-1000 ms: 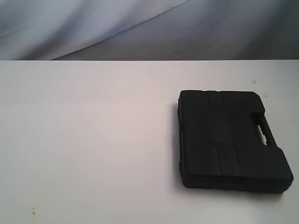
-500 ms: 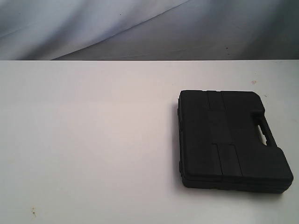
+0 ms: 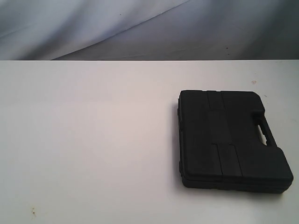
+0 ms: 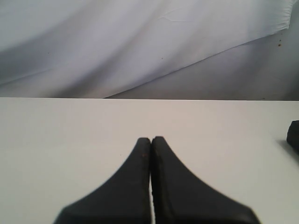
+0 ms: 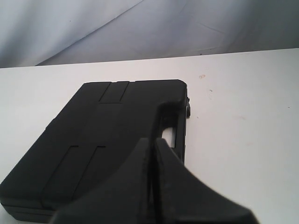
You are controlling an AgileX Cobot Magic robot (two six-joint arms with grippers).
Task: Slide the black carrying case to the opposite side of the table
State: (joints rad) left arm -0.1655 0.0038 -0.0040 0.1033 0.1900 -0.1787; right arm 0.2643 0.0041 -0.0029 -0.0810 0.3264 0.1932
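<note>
The black carrying case [image 3: 229, 140] lies flat on the right part of the white table [image 3: 93, 140], its handle [image 3: 261, 128] toward the right edge. No arm shows in the exterior view. In the right wrist view the case [image 5: 98, 140] fills the lower part, and my right gripper [image 5: 153, 141] is shut with nothing in it, its tips seen over the case beside the handle opening [image 5: 169, 133]. My left gripper [image 4: 151, 139] is shut and empty over bare tabletop; only a corner of the case [image 4: 294, 136] shows at that view's edge.
A grey-white draped cloth [image 3: 140, 28] hangs behind the table's far edge. A few small specks mark the tabletop [image 3: 32, 211], and faint marks [image 5: 202, 76] lie beyond the case in the right wrist view.
</note>
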